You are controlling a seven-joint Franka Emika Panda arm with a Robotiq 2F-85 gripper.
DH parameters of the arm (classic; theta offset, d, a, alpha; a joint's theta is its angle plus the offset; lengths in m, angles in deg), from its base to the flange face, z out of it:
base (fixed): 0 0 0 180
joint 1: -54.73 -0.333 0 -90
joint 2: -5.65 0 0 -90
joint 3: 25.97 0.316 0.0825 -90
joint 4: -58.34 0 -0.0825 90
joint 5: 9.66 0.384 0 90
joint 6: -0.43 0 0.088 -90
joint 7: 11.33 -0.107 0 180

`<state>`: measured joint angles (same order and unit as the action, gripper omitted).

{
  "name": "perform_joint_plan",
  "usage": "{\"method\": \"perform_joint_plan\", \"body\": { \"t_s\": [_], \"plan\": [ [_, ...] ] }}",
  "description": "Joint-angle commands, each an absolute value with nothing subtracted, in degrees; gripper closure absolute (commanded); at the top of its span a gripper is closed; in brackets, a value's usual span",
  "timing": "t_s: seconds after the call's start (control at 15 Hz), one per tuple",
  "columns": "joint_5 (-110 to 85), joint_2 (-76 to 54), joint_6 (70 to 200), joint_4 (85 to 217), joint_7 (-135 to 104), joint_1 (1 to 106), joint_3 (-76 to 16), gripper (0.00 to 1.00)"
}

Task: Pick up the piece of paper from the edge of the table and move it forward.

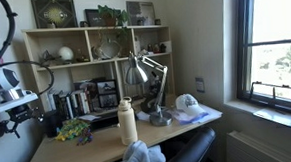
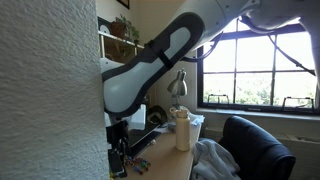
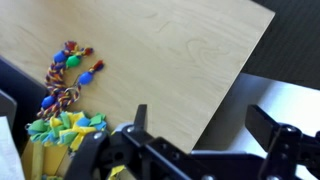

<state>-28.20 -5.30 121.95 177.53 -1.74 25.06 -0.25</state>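
My gripper (image 3: 198,118) is spread wide, nothing betw the pads, hanging over the desk (image 3: 170,50) edge. Just beside me are yellow-green shreds (image 3: 65,130), then a rope toy (image 3: 68,75). The paper I can't pick out for sure; a white sliver (image 3: 8,150) at the wrist view's corner may be it. Risks: I close on the shreds instead, or a flat sheet slides off the edge w/o lifting. Farther back, bottle (image 1: 128,120) & lamp (image 1: 143,73) could get knocked on the fwd move.
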Motion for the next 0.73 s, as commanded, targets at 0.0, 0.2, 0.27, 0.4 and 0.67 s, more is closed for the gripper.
{"method": "perform_joint_plan", "body": {
  "t_s": [0.0, 0.2, 0.27, 0.4, 0.67],
  "plan": [
    [-19.27, 7.89, 123.56, 190.41, 1.39, 26.45, 2.39, 0.0],
    [-11.01, 16.57, 124.07, 198.01, 2.93, 25.2, 3.1, 0.0],
    [-8.38, 19.52, 123.89, 200.29, 2.91, 24.18, 3.31, 0.0],
    [-3.47, 25.25, 123.85, 204.61, 3.55, 21.91, 2.81, 0.0],
    [1.85, 34.63, 123.8, 211.63, 3.28, 16.39, -0.21, 0.0]
  ]
}}
